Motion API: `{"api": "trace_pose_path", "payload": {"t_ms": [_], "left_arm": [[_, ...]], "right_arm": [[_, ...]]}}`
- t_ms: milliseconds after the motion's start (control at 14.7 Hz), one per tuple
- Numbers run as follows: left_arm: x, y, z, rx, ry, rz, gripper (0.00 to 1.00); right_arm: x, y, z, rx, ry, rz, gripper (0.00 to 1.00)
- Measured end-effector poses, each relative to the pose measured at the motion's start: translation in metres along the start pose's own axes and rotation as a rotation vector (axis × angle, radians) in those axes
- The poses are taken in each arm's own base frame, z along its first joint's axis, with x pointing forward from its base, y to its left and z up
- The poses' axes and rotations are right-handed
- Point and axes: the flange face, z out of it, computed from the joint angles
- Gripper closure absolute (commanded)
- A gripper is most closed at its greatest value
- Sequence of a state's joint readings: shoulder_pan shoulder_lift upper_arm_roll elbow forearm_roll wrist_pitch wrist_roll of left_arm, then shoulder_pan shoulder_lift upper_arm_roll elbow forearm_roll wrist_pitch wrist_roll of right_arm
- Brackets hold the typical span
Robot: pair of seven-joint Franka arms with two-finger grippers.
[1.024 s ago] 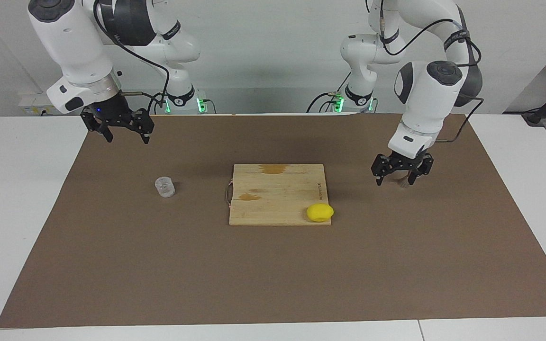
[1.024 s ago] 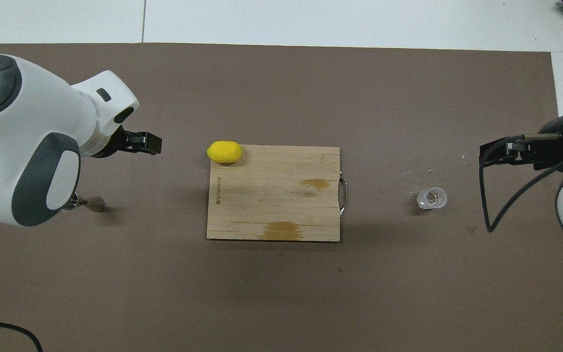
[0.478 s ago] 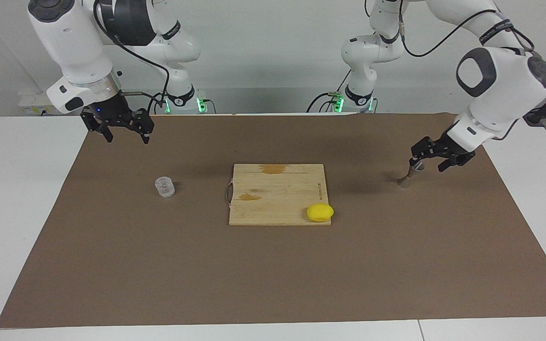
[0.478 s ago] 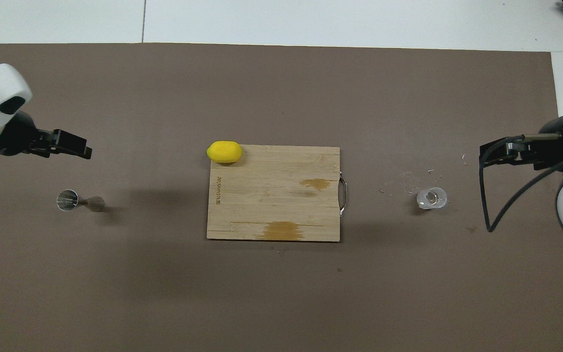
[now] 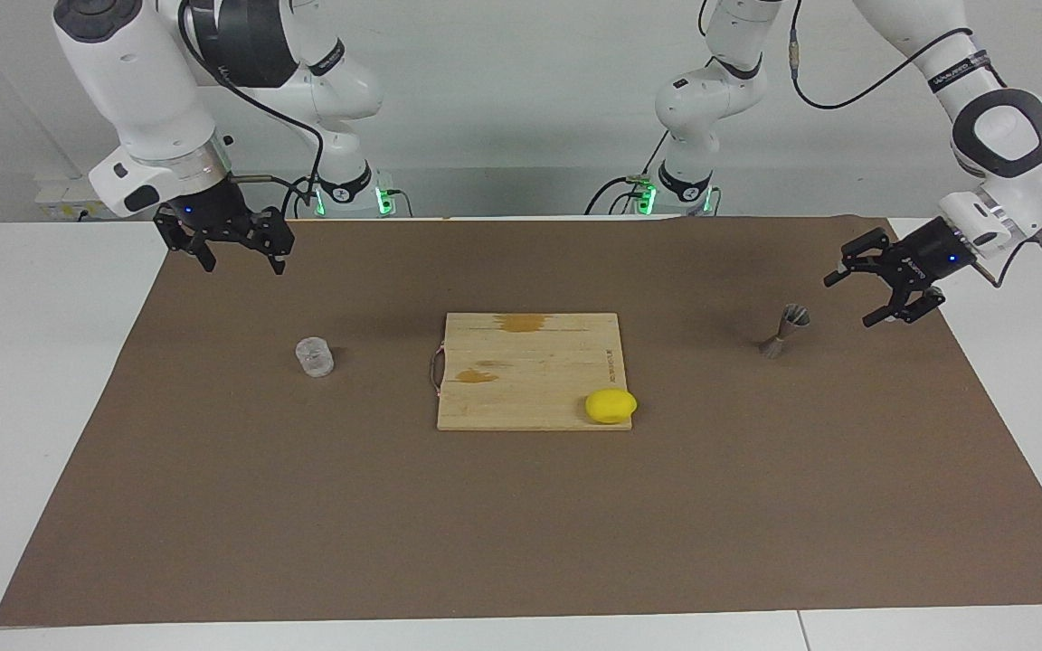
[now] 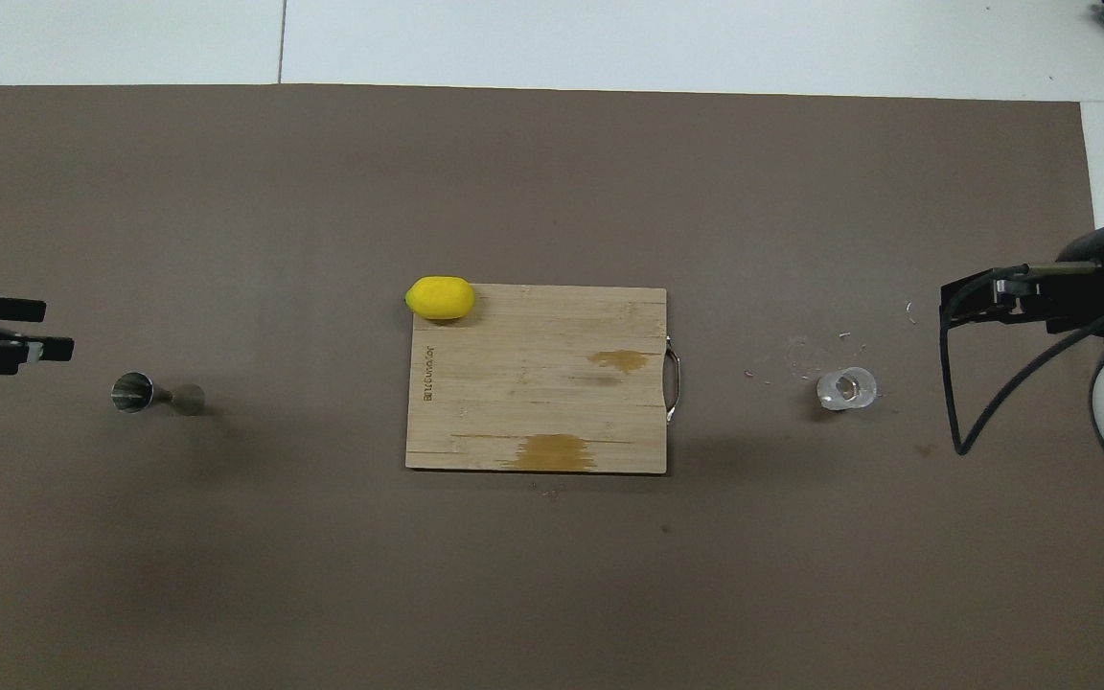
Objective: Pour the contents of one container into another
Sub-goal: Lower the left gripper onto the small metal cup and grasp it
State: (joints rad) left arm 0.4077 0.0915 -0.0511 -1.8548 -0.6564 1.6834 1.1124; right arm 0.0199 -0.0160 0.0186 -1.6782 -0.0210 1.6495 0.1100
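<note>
item one: small clear textured glass tumbler point(image 5: 314, 356), short and cylindrical, upright on the mat toward the right arm's end of the table. item two: small grey metal hourglass-shaped jigger point(image 5: 783, 329), two cones joined at a narrow waist, upright toward the left arm's end. between them: pale wooden cutting board with stains point(image 5: 530, 371), a yellow lemon point(image 5: 610, 405) at its corner farthest from the robots. surface: brown mat point(image 5: 521, 524) on a white table point(image 5: 42, 298); plain white wall in the background. right gripper point(image 5: 239, 259), fingers spread wide and empty, hangs over the mat, apart from the tumbler. left gripper point(image 5: 878, 289), fingers spread and empty, tilted, is in the air just beside the jigger, not touching.
</note>
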Motion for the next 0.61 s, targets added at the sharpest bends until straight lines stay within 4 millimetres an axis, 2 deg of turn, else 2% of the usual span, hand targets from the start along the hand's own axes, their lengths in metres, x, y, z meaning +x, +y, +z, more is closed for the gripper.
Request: {"api": "trace_pose_path", "payload": {"t_ms": [136,273,478,614], "left_arm": [[-0.031,-0.021,-0.001,-0.075,0.041,0.006,0.0],[-0.057,-0.048,0.006,-0.172,0.079,-0.006,0.0],[-0.083,-0.082,0.021,-0.263,0.139,0.026,0.0],[-0.091,-0.093,0.025,-0.269,0.179,0.122,0.0]], "right_arm": [[0.0,0.0,0.0,0.0,0.0,0.0,0.0],[0.0,0.0,0.0,0.0,0.0,0.0,0.0],[0.0,0.0,0.0,0.0,0.0,0.0,0.0],[0.0,0.0,0.0,0.0,0.0,0.0,0.0]]}}
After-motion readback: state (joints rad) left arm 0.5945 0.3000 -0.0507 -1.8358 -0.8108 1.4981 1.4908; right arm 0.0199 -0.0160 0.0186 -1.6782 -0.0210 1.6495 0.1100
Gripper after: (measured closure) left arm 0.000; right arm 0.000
